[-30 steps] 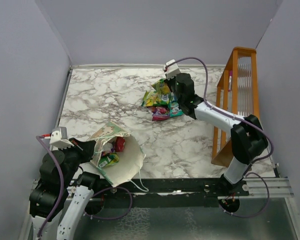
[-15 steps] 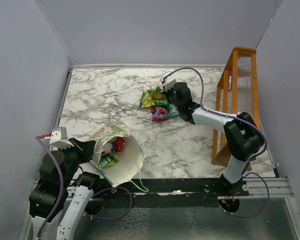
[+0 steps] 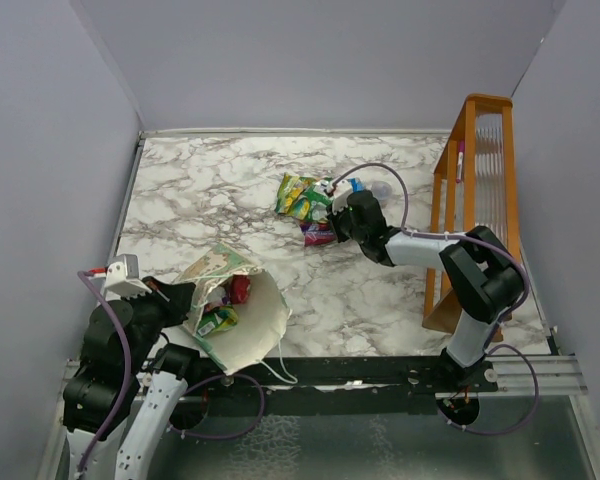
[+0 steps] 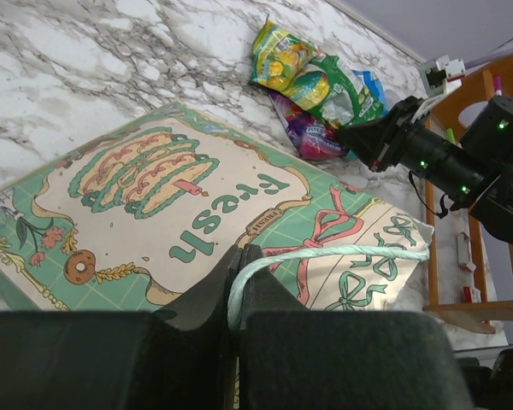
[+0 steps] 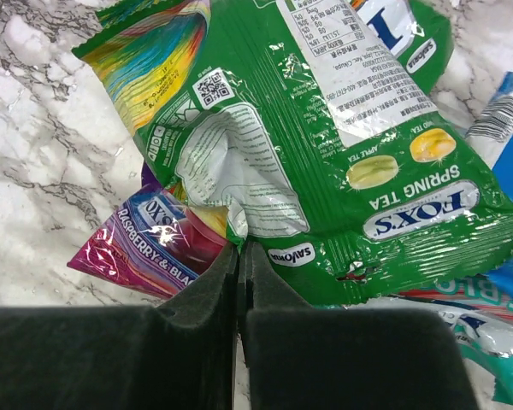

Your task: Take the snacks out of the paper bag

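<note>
Toward the back of the counter [image 3: 200, 190], right of the middle, the right tool [image 5: 239, 252] has its two fingers pressed tight together. The crinkled lower edge of a green Spring Tea packet [image 5: 325, 154] runs into the seam between them and looks pinched there. Just left of the fingertips, partly under the green packet, lies a purple raspberry packet [image 5: 154, 243]. A yellow-green packet sits beyond it, and a blue packet [image 5: 509, 111] and a teal packet [image 5: 487, 342] lie on the other side. All of them are heaped together on the marble. An orange wooden rack [image 3: 480, 110] stands at the counter's right edge, apart from the heap.

At the near left corner, the left tool [image 4: 238, 256] is closed on the pale string handle [image 4: 325, 254] of the paper bag [image 4: 154, 205]; the string comes out from between its fingers and curves over the bag's face. The bag lies on its side with the patterned front, lettered "Fresh", turned upward. From above, its mouth gapes toward the near right, showing the white inside. Three snacks rest in it, a red packet [image 3: 238, 288], a green-and-yellow packet [image 3: 218, 320] and a white-and-purple one, well apart from the heap.
</note>
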You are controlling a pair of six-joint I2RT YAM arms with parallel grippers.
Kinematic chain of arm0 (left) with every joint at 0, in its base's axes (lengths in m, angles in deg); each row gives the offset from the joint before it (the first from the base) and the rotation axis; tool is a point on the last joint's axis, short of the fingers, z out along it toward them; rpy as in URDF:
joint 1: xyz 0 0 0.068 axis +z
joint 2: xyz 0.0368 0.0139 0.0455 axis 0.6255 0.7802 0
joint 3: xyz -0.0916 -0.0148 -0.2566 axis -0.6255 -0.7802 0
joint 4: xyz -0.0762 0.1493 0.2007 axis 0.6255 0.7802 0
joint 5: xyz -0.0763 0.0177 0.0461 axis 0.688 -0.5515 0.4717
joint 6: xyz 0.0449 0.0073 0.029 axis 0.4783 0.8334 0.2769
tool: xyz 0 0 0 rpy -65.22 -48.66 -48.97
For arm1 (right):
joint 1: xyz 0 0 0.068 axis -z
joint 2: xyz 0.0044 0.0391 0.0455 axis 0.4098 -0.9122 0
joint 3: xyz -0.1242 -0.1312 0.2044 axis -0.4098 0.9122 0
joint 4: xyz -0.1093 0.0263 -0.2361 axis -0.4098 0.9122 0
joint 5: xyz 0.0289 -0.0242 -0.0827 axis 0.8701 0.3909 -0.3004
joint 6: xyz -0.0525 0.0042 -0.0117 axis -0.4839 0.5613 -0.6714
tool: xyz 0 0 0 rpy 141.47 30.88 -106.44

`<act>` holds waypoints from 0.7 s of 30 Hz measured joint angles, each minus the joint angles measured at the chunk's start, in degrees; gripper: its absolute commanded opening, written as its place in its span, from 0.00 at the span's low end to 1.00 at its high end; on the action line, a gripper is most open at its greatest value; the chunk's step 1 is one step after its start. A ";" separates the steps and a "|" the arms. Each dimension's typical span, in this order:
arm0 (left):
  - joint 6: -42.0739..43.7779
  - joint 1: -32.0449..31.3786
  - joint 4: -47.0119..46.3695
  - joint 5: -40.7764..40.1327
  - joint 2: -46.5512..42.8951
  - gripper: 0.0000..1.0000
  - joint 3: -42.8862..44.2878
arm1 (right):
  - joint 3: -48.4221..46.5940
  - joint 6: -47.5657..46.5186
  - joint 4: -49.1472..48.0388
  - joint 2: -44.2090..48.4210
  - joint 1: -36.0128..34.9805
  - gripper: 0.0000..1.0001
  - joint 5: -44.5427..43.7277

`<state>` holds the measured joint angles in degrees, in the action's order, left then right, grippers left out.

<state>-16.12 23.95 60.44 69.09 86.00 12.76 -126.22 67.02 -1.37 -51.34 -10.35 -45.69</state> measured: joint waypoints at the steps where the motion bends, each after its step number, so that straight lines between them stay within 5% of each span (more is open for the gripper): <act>1: -0.24 0.00 -0.07 0.31 -0.28 0.00 -0.66 | 0.39 0.81 -0.09 -0.04 0.00 0.01 0.63; 5: -1.25 0.00 -0.02 1.36 -1.88 0.00 -2.86 | 0.48 2.27 -0.07 -0.09 0.00 0.05 1.38; 10: -1.68 0.00 0.00 1.73 -2.75 0.00 -3.02 | 0.57 2.43 2.14 2.56 0.00 0.37 1.14; 14: -1.88 0.00 0.02 1.73 -3.61 0.00 -3.32 | 0.87 1.31 3.91 9.03 0.00 0.50 2.51; 21: -2.32 0.00 0.00 1.73 -4.70 0.00 -4.28 | 5.27 0.76 2.16 21.40 0.00 0.58 11.56</act>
<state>-18.44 23.95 60.44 70.82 81.30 8.48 -120.95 67.79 0.79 -29.94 -10.35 -34.12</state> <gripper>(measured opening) 0.010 0.566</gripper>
